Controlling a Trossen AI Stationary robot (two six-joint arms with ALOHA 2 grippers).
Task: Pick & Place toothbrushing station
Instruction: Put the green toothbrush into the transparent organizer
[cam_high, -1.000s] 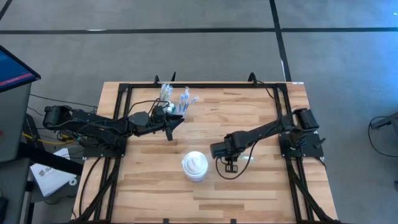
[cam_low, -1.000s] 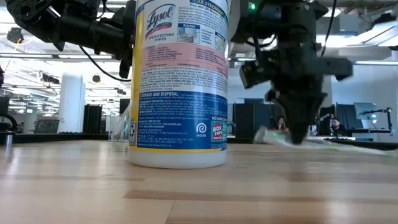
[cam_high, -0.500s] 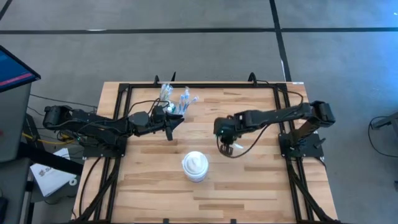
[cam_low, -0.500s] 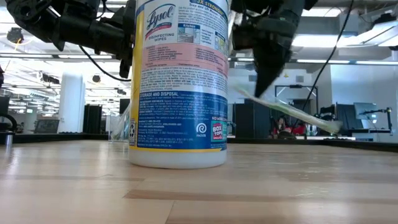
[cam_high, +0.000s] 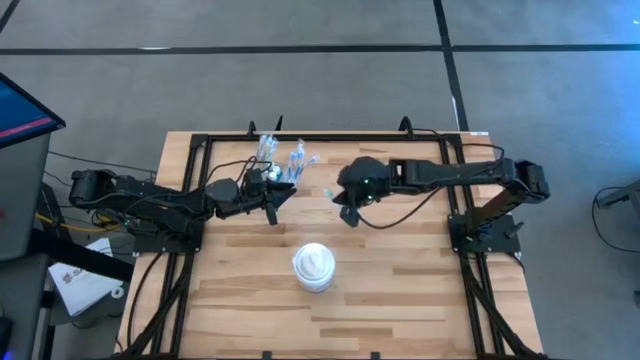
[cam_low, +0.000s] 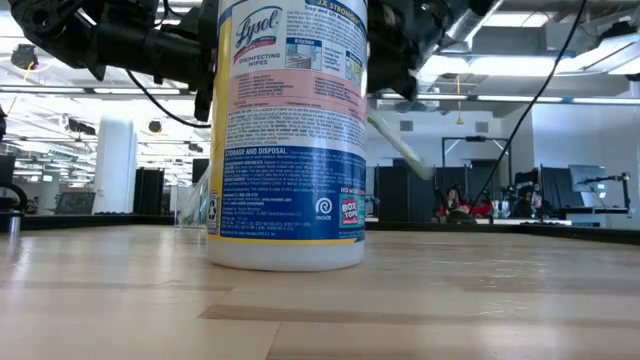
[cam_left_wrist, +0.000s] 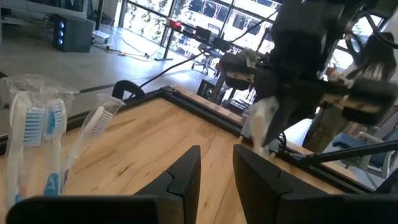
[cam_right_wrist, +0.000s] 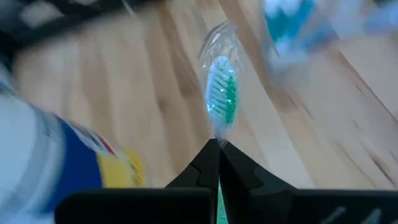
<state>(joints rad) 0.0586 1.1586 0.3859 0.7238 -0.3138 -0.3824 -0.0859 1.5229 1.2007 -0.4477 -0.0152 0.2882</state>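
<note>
Two clear cups (cam_high: 270, 150) (cam_high: 298, 160) with blue and white toothbrushes stand at the table's far middle; one cup (cam_left_wrist: 37, 137) also shows in the left wrist view. My right gripper (cam_high: 346, 212) (cam_right_wrist: 217, 146) hangs just right of the cups, above the table, shut on a green toothbrush (cam_right_wrist: 221, 93) in a clear wrapper. My left gripper (cam_high: 280, 200) (cam_left_wrist: 216, 162) stays level beside the cups on their near left. It is open, with nothing between its fingers. My right gripper pinches the toothbrush's handle (cam_right_wrist: 218, 134) between its two fingertips, wrapper and all. The brush runs on ahead of the fingers, bristle head (cam_right_wrist: 221, 99) foremost. The fingers slant down, coming from the table's right. The brush (cam_low: 400, 150) is lifted clear of the table.
A white Lysol wipes tub (cam_high: 313, 267) (cam_low: 290, 130) stands upright at the table's near middle, close below my right gripper's path. A black frame (cam_high: 330, 138) runs round the tabletop. Bare wood lies between the tub and the cups.
My right gripper has risen from the table right of the tub and swung toward the far edge and left, toward the cups. It has tipped from pointing down to slanting. The toothbrush came up with it, lifted clear of the wood.
</note>
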